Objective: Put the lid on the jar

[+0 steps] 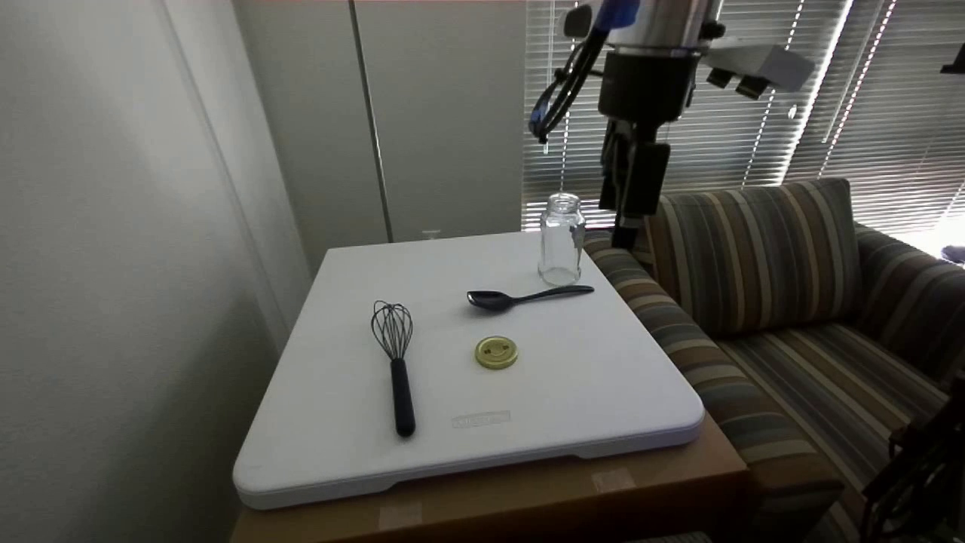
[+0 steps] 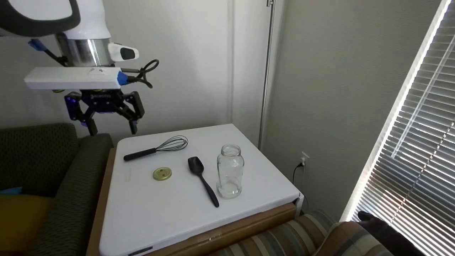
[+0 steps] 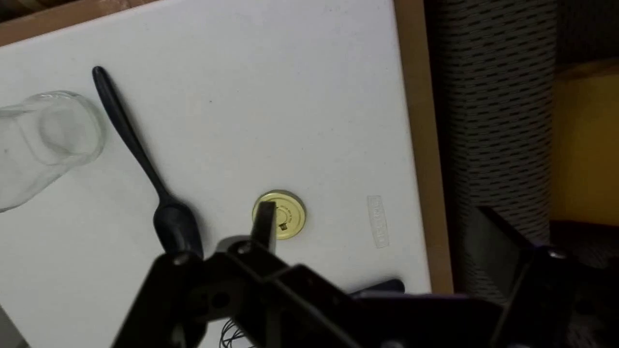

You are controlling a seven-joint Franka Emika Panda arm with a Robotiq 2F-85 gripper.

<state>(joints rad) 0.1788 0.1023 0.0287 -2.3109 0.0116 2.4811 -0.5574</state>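
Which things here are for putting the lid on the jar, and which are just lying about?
For the job:
lid, lying flat
jar, upright, mouth uncovered
gripper, open and empty

Just lying about:
whisk
spoon, near the jar

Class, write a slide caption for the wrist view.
Open, empty gripper partly hiding the gold lid, with black spoon and clear jar toward the picture's left.

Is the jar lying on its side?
No, the jar stands upright on the white tabletop, its uncovered mouth facing up in an exterior view.
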